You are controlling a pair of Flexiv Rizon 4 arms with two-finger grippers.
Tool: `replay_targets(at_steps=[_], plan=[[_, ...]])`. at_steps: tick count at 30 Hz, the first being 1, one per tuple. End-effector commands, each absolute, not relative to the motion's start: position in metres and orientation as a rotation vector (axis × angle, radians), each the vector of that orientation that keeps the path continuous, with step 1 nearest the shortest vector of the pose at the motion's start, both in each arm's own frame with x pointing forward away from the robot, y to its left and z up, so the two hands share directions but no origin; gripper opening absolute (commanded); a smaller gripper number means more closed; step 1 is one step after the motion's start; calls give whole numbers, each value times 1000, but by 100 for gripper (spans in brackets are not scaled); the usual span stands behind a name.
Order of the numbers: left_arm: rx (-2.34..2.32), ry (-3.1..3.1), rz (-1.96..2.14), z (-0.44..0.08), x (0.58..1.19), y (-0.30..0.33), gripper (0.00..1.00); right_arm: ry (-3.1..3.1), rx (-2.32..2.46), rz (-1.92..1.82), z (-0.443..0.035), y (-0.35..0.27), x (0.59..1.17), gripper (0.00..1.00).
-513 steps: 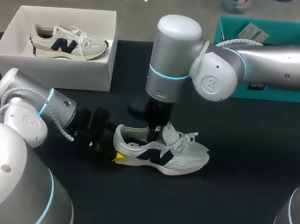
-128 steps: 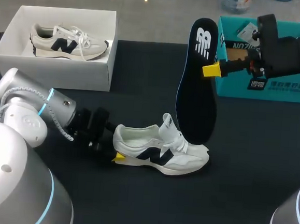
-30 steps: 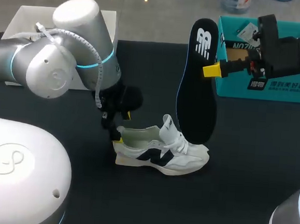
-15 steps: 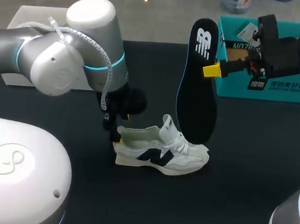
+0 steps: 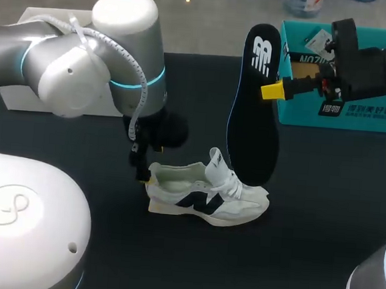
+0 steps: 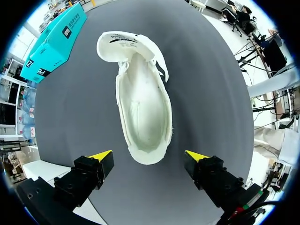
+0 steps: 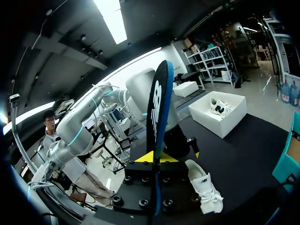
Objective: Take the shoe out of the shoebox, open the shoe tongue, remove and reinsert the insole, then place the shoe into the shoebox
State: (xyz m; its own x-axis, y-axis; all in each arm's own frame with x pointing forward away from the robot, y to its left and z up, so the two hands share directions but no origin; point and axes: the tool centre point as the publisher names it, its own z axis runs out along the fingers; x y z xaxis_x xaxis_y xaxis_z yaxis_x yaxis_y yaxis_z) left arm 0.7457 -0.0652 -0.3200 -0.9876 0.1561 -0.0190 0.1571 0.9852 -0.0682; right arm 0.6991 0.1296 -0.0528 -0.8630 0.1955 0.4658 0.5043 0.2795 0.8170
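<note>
While the black foam insole [image 5: 254, 116] is held upright by the right claw [image 5: 272, 90] over the white lace-up sneaker [image 5: 206, 192] on the dark bench [image 5: 321, 215], the heel should be braced by the wide-open left claw [image 6: 149, 155].

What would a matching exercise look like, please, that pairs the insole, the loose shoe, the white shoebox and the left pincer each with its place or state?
Things:
1. insole
2. loose shoe
3. white shoebox
4. left pincer

Places or states:
A. open, at the heel of the shoe
B. holds a second shoe
C. upright in the air, gripped by the right pincer
D. lies on the dark table, tongue up, no insole inside

Pairs: 1-C, 2-D, 3-B, 4-A.
</note>
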Motion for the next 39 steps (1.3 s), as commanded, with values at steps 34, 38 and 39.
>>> replay_targets(at_steps=[34,38,39], plan=[[273,3135,-128,-318,749,-76,100,-2280,-645,-1610,-54,132,700,0],[280,3134,-148,-313,750,-80,100,-2280,-645,-1610,-54,132,700,0],[285,3140,-170,-312,751,-82,100,-2280,-645,-1610,-54,132,700,0]])
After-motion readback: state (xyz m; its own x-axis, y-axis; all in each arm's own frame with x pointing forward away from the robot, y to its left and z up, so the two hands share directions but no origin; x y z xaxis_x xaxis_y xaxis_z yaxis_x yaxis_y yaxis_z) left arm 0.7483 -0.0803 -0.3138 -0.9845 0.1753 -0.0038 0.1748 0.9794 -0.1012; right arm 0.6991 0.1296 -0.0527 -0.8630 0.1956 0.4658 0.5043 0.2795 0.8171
